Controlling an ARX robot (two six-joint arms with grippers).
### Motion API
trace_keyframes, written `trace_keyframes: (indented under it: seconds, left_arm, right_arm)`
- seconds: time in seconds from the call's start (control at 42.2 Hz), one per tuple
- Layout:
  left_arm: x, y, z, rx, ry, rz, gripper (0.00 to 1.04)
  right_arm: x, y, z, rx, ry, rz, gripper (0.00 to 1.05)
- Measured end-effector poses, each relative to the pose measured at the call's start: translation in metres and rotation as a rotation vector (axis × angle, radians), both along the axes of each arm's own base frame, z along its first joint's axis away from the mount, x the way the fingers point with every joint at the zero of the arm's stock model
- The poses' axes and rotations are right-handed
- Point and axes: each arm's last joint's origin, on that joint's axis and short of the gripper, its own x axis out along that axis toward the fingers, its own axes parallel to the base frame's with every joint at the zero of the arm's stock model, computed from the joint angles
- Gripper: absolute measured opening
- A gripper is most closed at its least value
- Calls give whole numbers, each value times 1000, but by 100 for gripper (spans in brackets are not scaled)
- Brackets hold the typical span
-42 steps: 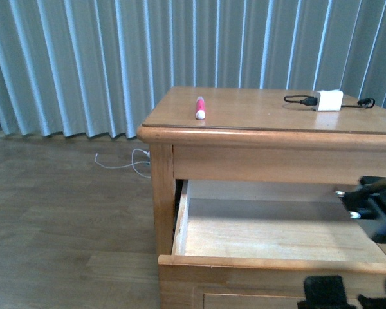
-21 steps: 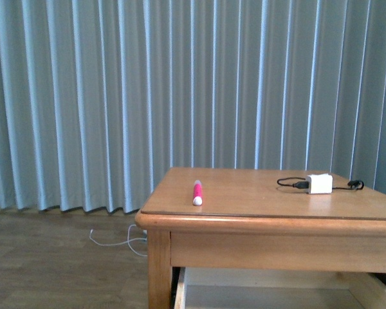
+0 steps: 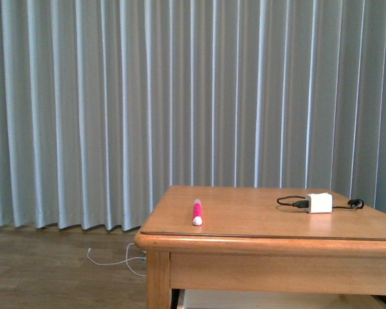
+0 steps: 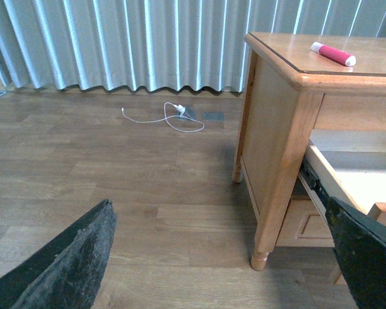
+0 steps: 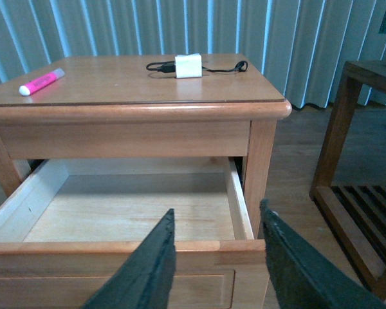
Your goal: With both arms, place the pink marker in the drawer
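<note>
Currently, pink marker (image 3: 197, 212) lies unheld on table (image 3: 257, 206) top, drawer (image 5: 128, 215) below standing open to receive it (pale interior bare), left pincer (image 4: 219, 206) and right pincer (image 5: 217, 209) both apart, holding nothing.

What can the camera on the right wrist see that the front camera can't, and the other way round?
Only the right wrist view: the whole of the open drawer with its pale inside, the open right gripper, and a dark wooden rack beside the cabinet. Only the front view: a white cable on the floor and the curtain at full height. Both: the pink marker and white charger lying on top of the cabinet.
</note>
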Motion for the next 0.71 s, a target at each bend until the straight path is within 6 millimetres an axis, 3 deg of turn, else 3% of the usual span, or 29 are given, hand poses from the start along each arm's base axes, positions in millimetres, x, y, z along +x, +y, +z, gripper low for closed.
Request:
trace_keyframes:
  seconds: [0.047,0.071,0.521,0.71]
  left_arm:
    - [0,0,0,0,0,0,99]
    - [0,0,0,0,0,0,99]
    - [0,0,0,0,0,0,99]
    - [0,0,0,0,0,0,99]
  right_arm:
    - [-1,0,-3,-1,3,-1,24]
    - [-1,0,-4,-4,3,-1,25]
    - [-2,0,-4,-3,-2,0,98]
    - [-2,0,-4,-4,-2,0,96]
